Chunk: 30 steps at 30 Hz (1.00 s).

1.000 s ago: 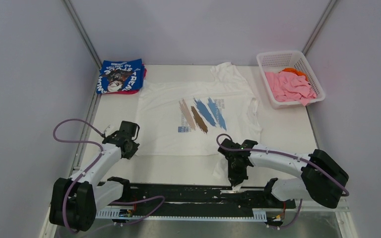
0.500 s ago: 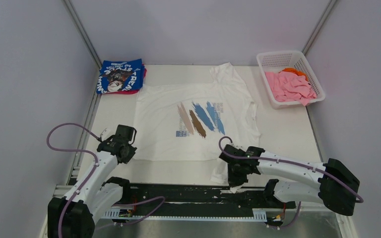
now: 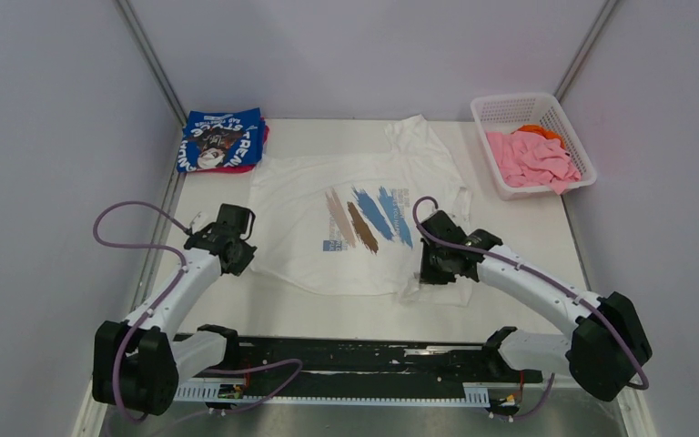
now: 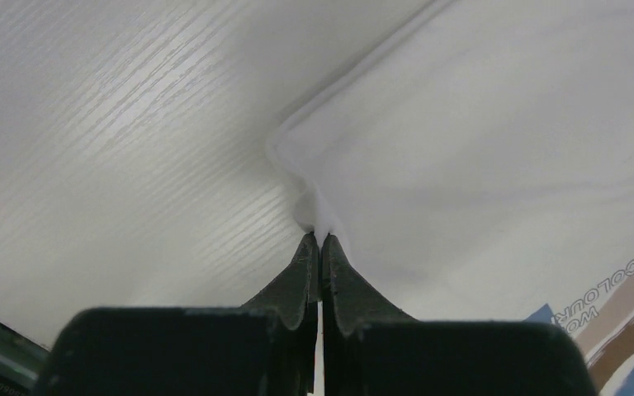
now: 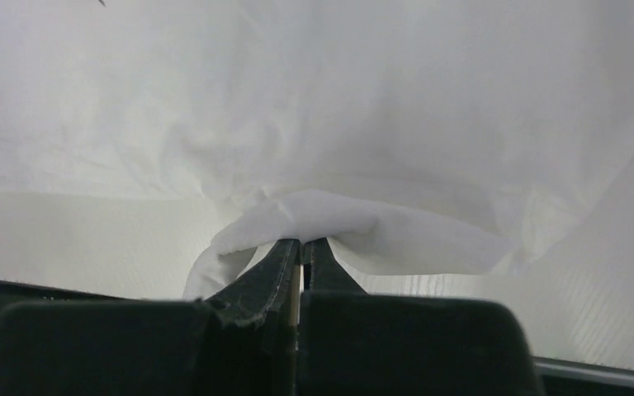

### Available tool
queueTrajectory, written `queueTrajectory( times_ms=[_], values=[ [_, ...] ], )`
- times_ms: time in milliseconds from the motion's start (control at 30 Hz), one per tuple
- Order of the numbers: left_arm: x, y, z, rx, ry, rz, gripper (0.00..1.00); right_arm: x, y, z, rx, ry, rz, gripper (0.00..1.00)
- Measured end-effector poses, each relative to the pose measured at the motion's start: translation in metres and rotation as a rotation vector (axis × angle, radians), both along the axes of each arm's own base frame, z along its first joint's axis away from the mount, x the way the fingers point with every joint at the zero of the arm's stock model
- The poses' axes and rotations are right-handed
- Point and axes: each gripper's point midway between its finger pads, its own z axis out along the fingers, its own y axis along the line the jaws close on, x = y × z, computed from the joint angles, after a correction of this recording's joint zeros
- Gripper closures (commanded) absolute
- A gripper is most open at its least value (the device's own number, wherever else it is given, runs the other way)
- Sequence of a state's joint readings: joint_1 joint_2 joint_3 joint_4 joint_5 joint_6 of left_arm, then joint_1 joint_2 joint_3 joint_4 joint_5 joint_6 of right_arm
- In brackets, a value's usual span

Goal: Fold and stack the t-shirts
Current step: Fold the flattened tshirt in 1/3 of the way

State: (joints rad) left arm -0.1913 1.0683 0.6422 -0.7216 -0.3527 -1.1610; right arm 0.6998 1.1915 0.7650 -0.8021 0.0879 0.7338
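While both arms reach in from the near side, the white soft-cloth tee w/ brown and blue diagonal chest streaks [image 3: 296,205] lies print-up and mostly flat on the pale wood-grain tabletop [image 3: 528,241].

L gripper [image 3: 244,264] sits at the white tee's near-left corner. Wrist cam shows its black fingers [image 4: 297,276] pressed together on a small pinch of hem, cloth puckered just ahead of the tips.

R gripper [image 3: 426,276] is at the white tee's near-right hem, jaws clamped tight on a bunched fold. In its wrist cam the fabric humps over the tips, and that corner looks rumpled.

Print text beside the streaks: from L wrist cam one part reads "IS COLOUR", the next line starts "WO", and the rest is cut off by the frame edge. From the top cam it's too small to read.

Folded royal-blue tee w/ white lettering and a dark round graphic [image 3: 221,138] sits beyond the white tee's far-left corner, apart from it. It lies atop a pink-red cloth [image 3: 261,137] showing at its edges. Lettering on the blue tee isn't legible.

White plastic lattice basket [image 3: 508,107] stands off the white tee's far-right side, near the sleeve but not touching it. Inside, a crumpled pink tee [image 3: 532,157] spills over the near rim, w/ an orange tee [image 3: 540,130] peeking out behind it.
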Motion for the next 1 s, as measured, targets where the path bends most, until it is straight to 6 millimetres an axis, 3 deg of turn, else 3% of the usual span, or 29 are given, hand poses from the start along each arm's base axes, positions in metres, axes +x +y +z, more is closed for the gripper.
queueTrajectory(
  times_ms=[367, 667, 1000],
  values=[
    [0.048, -0.003, 0.013, 0.018, -0.001, 0.014, 1.0, 0.082, -0.017, 0.034, 0.004, -0.153, -0.054, 1.0],
    [0.069, 0.004, 0.017, 0.037, -0.012, 0.045, 1.0, 0.136, -0.032, 0.061, 0.0, -0.259, -0.083, 1.0],
    [0.085, 0.011, 0.017, 0.062, -0.032, 0.074, 1.0, 0.187, -0.037, 0.07, -0.039, -0.311, -0.021, 1.0]
  ],
)
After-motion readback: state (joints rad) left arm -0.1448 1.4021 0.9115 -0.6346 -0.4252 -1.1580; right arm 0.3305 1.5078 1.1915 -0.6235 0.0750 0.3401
